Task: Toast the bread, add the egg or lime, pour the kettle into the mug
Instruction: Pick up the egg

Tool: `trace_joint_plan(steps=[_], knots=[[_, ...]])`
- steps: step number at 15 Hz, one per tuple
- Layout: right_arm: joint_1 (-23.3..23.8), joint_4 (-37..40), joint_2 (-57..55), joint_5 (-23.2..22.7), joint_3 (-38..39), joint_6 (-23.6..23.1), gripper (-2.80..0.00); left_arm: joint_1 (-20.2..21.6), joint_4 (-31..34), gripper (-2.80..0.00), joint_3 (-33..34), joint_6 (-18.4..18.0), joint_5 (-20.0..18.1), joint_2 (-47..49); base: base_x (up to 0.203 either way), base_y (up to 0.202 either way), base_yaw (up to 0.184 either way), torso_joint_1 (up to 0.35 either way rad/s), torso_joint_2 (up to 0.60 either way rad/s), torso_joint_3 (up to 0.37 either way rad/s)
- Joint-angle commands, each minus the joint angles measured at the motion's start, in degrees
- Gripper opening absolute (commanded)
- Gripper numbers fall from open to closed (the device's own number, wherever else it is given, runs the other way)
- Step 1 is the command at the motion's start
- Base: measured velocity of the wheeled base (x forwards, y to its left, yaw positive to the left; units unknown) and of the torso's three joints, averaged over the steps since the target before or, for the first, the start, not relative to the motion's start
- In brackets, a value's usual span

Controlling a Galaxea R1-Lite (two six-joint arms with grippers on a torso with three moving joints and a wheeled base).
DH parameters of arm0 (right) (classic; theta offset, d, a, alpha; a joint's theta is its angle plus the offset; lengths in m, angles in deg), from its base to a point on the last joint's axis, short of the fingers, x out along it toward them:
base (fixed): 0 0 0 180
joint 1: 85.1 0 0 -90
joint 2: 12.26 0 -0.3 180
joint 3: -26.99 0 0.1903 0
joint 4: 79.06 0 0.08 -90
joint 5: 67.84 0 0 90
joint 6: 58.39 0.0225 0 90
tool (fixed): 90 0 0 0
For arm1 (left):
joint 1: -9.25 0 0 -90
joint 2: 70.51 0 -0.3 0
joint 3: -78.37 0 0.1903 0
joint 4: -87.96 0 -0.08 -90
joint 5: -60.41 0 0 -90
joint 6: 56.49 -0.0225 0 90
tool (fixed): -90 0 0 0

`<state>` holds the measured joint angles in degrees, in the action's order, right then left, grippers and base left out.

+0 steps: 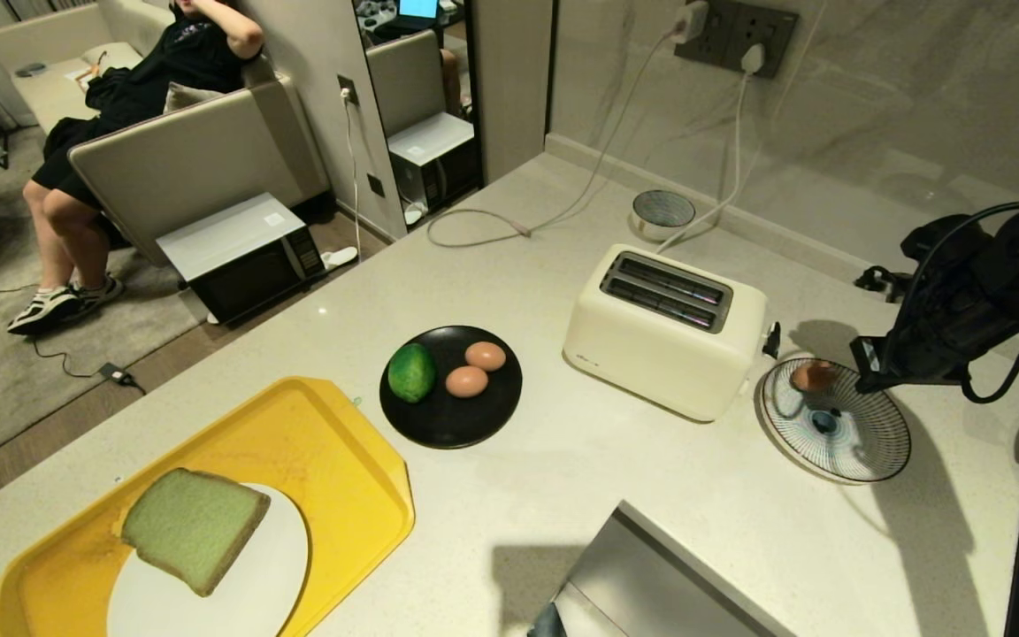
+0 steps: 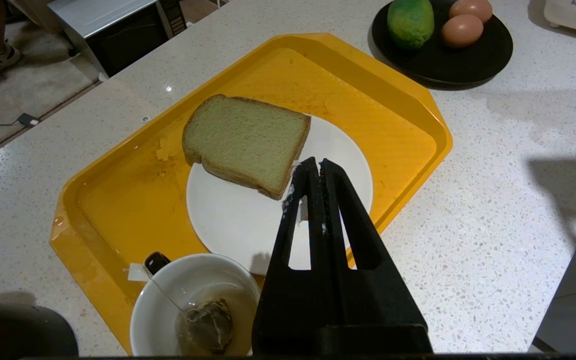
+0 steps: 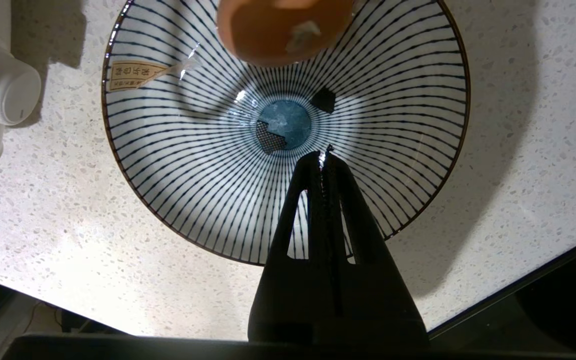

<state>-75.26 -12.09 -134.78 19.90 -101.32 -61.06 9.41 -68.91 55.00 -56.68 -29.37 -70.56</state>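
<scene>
Lay on a round white plate [image 2: 228, 220] inside a yellow plastic tray [image 2: 398, 115] at the near left of the speckled pale stone counter [image 1: 563, 478]: the thick square slice of pale green bread [image 2: 246, 141] with tan-brown crust, one corner overhanging the plate's rim. Hung high near that tray, black left gripper [image 2: 316, 166] with fingers pressed together and empty, tips pointing out over the plate. Stood at the tray's near end, touching the plate's edge in view: a small round white mug [image 2: 188, 300] with a tea bag and a little liquid in it. Rested on a round black plate [image 1: 451, 387] mid-counter: a bright green dimpled lime [image 1: 410, 372] and two pinkish-brown eggs [image 1: 475, 368] side by side. Sat to the right of that, a cream two-slot toaster [image 1: 664, 330], both slots bare. Hovered over a blue-and-white striped bowl [image 3: 178, 165] right of the toaster, black right gripper [image 3: 324, 154] shut tight on nothing. Lay inside the bowl near its far rim, a third egg [image 3: 283, 30]. Sat on a sofa beyond the counter, a person in dark clothes [image 1: 134, 97].
</scene>
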Motion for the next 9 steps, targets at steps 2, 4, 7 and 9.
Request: trace_joint_plan(steps=[2,4,7,9], knots=[[0.0,0.3,0.1,0.1,0.0,-0.1,-2.8,0.0,0.0,-2.8,0.0,0.0,0.0,0.0,0.0,0.0,0.0,0.0,0.0,0.0],[-0.1,0.3,0.2,0.1,0.0,0.1,-2.8,0.0,0.0,-2.8,0.0,0.0,0.0,0.0,0.0,0.0,0.0,0.0,0.0,0.0],[-0.1,0.2,0.3,0.1,-0.1,0.1,0.0,0.0,0.0,-2.8,0.0,0.0,0.0,0.0,0.0,0.0,0.0,0.0,0.0,0.0],[-0.1,-0.2,0.3,0.1,-0.1,0.1,0.0,0.0,0.0,-2.8,0.0,0.0,0.0,0.0,0.0,0.0,0.0,0.0,0.0,0.0]])
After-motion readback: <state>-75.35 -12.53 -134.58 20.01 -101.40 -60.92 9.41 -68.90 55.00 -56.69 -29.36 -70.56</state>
